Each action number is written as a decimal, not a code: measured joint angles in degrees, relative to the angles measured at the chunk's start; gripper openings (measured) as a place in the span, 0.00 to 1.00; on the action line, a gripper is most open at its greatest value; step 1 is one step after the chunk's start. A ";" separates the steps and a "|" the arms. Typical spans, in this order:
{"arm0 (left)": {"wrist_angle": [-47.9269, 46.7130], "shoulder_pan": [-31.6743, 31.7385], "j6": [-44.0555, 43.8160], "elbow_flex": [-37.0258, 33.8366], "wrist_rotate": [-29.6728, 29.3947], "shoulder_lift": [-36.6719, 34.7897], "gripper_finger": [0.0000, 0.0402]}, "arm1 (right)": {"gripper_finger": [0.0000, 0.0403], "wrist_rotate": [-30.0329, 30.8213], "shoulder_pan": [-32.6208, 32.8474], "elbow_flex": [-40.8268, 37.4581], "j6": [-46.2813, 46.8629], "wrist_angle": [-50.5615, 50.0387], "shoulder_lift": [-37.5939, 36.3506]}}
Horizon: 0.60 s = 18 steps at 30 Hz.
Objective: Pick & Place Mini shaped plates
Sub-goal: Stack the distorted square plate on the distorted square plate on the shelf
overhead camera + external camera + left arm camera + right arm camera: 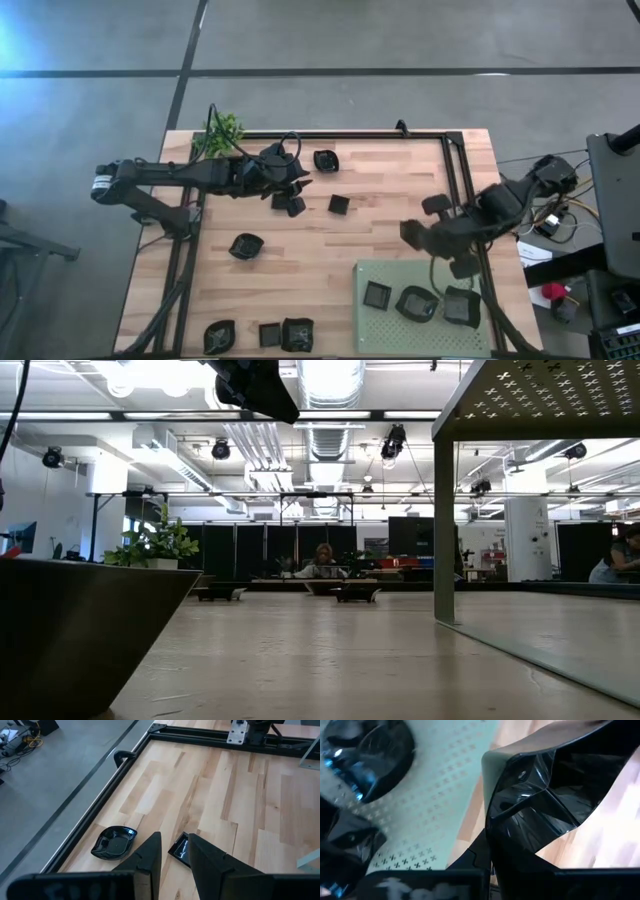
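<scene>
The wooden table (300, 270) carries a pale green perforated mat (395, 325) at its near right corner, with three mini shaped plates on it: a square one (376, 294), a rounded one (415, 303) and another square one (461, 306). The right gripper (415, 237) hangs just past the mat's far edge, its jaws clamped on a glossy black square plate (545, 800). The left gripper (293, 198) sits at the far side of the table, jaws partly apart, with a small square plate (181, 849) lying just ahead between the fingertips and a wavy-rimmed plate (114, 841) beside them. A leafy plant (220, 132) stands behind that gripper
</scene>
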 joint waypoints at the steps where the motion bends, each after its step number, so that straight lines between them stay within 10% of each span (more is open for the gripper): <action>1: 0.00 0.00 0.08 0.00 0.00 0.00 0.23 | 0.02 0.00 1.01 0.18 -0.57 -0.03 0.00; 18: 0.07 0.07 0.57 0.00 -1.01 0.00 0.23 | 0.02 -14.47 15.01 6.60 14.68 0.01 -0.15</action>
